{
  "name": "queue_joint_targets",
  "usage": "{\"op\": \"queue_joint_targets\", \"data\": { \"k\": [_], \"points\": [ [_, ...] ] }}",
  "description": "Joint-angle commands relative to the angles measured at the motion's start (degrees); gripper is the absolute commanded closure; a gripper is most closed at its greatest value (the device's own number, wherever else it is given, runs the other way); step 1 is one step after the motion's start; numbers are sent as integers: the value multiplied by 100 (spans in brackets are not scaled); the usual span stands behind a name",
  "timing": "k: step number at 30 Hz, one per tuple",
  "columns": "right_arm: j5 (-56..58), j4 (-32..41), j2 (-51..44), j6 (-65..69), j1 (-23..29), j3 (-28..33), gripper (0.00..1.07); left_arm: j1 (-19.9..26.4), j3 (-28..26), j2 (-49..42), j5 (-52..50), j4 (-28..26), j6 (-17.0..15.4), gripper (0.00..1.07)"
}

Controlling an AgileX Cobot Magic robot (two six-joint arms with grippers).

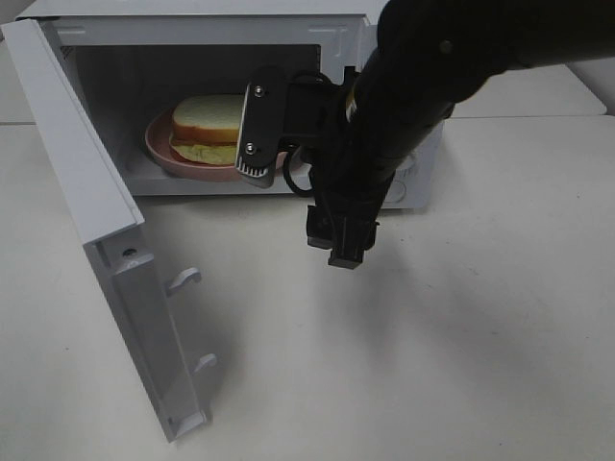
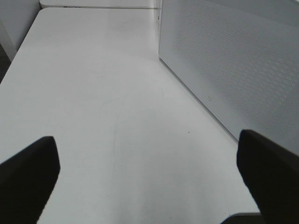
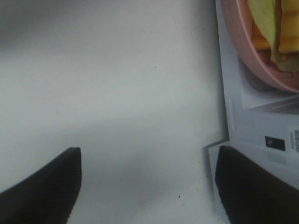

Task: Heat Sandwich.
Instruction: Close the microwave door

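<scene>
Pink round plate (image 1: 154,146) with white-bread sandwich (image 1: 207,120) sits in white microwave (image 1: 192,10), ready to heat; right end effector (image 3: 147,186) and left end effector (image 2: 147,177) both wide apart, empty.

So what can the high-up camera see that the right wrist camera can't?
Only the high camera shows the microwave door standing open and the top bread of the sandwich. Only the right wrist camera clearly shows the right gripper's dark fingers spread wide and nothing between them. Both show the sandwich on the pink plate inside the microwave, and the white table.
</scene>
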Motion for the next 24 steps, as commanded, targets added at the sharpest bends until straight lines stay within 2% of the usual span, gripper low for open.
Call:
{"op": "queue_joint_targets", "data": {
  "k": [1, 9, 17, 24],
  "points": [
    [-40, -23, -395, 441, 17, 413, 31, 29, 11, -23, -80, 6, -6, 9],
    [-34, -23, -1008, 1152, 17, 1106, 31, 29, 11, -23, -80, 6, -6, 9],
    [40, -17, -2080, 2028, 17, 1982, 31, 29, 11, -23, -80, 6, -6, 9],
    [252, -17, -2785, 2487, 17, 2429, 31, 29, 11, -23, -80, 6, -6, 9]
  ]
}}
